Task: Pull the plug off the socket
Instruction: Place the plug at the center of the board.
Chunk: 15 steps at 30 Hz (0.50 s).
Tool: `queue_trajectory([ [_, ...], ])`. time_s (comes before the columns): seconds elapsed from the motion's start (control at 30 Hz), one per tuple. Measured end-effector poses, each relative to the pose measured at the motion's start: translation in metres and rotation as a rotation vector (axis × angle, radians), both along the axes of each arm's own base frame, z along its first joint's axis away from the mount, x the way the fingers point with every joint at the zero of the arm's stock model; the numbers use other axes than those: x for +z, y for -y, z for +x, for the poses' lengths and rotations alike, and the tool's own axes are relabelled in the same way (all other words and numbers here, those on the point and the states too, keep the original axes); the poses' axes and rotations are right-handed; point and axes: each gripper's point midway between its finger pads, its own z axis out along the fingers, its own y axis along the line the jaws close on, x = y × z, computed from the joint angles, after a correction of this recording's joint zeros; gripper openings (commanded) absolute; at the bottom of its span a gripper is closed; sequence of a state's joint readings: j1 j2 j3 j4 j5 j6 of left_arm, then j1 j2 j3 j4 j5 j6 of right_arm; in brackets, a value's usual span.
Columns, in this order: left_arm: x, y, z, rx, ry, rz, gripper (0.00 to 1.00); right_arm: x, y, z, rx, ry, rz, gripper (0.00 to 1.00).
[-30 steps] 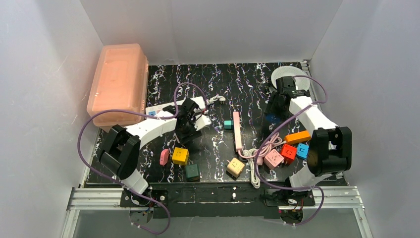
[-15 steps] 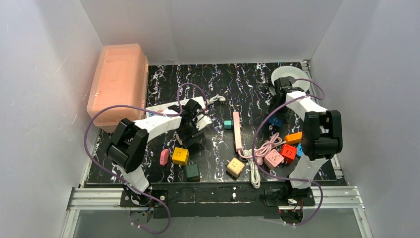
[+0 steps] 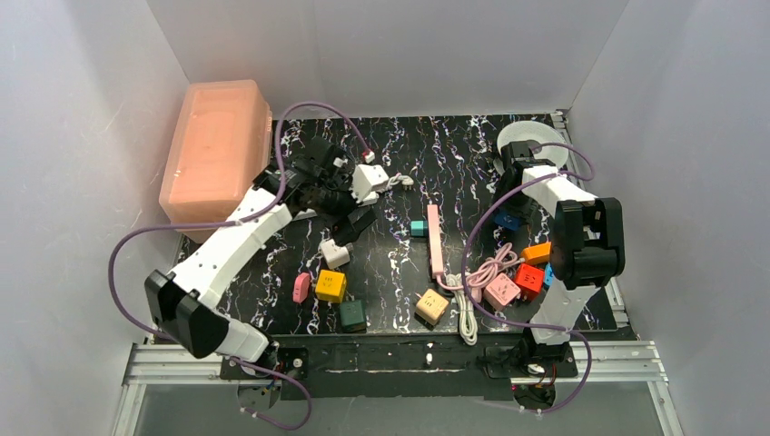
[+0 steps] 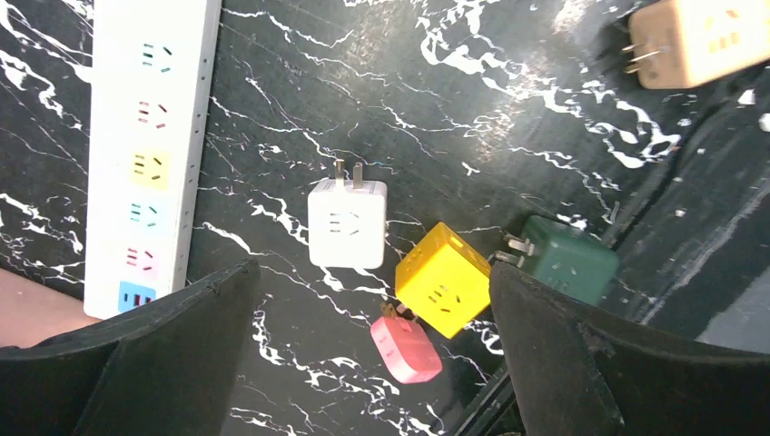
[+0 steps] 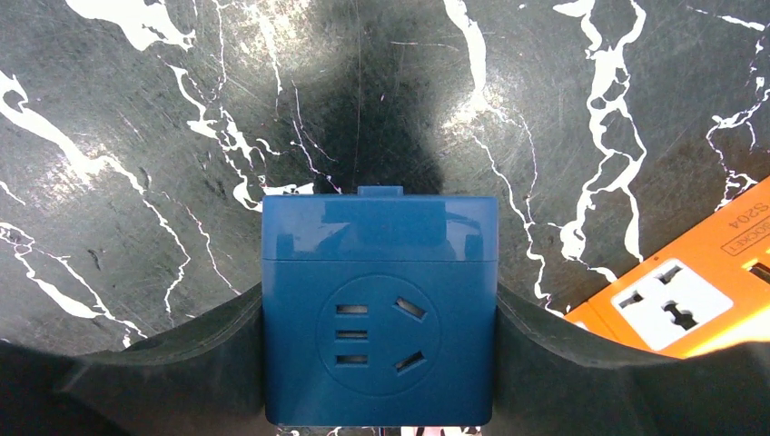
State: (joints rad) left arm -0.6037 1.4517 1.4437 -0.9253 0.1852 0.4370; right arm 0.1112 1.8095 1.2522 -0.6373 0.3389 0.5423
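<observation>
Plug (image 4: 347, 222) lies loose on the black marbled table (image 4: 508, 118). It is a white cube adapter with two bare prongs, just beside the socket (image 4: 150, 154) and not touching it. The socket is a long white strip flat on the table; the left wrist view shows six pastel outlet faces in a row. In the top view most of it is hidden under the left arm.

Left gripper (image 4: 372, 291) hangs above the plug, released, jaws spread wide with nothing between them.

Near the plug are a yellow cube (image 4: 445, 277), a small pink plug (image 4: 406, 348) touching or nearly touching the yellow one, and a dark green cube (image 4: 563, 259) with prongs showing. A beige cube (image 4: 699, 36) sits farther off.

Right gripper (image 5: 380, 363) is well apart on the other side of the table, grasping a dark blue cube (image 5: 380, 309), fingers (image 5: 182, 363) pressed to both its sides. Whether the cube rests on the table or is lifted I cannot tell. An orange block (image 5: 690, 291) is just beside it.

A slim pink bar (image 3: 436, 238) lies mid-table, with a teal cube (image 3: 419, 228) next to it. A peach lidded box (image 3: 218, 150) sits at the far left.
</observation>
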Motion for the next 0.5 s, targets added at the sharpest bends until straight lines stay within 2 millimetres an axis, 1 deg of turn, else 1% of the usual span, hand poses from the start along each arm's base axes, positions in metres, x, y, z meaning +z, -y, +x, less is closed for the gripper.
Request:
queue_trajectory([
  [0.07,0.020,-0.001,-0.005,-0.005,0.014,-0.038,0.98,-0.001,0.000,-0.001,0.000,-0.002,-0.001,0.70],
  [0.1,0.023,-0.002,-0.008,-0.005,0.010,-0.046,0.98,-0.002,0.000,-0.002,0.000,-0.005,-0.001,0.72],
  [0.13,0.024,-0.004,-0.011,-0.004,0.000,-0.046,0.98,-0.003,0.000,-0.003,0.001,-0.009,-0.001,0.75],
  [0.2,0.020,-0.008,-0.016,0.002,-0.031,-0.030,0.98,-0.005,0.001,-0.006,-0.001,-0.015,-0.002,0.79],
  [0.33,0.009,-0.017,-0.021,0.018,-0.083,0.019,0.98,-0.010,0.003,-0.016,-0.003,-0.036,-0.010,0.83],
  [0.5,0.002,-0.031,-0.030,0.044,-0.109,0.046,0.98,-0.002,0.004,-0.020,-0.006,-0.029,-0.013,0.85],
])
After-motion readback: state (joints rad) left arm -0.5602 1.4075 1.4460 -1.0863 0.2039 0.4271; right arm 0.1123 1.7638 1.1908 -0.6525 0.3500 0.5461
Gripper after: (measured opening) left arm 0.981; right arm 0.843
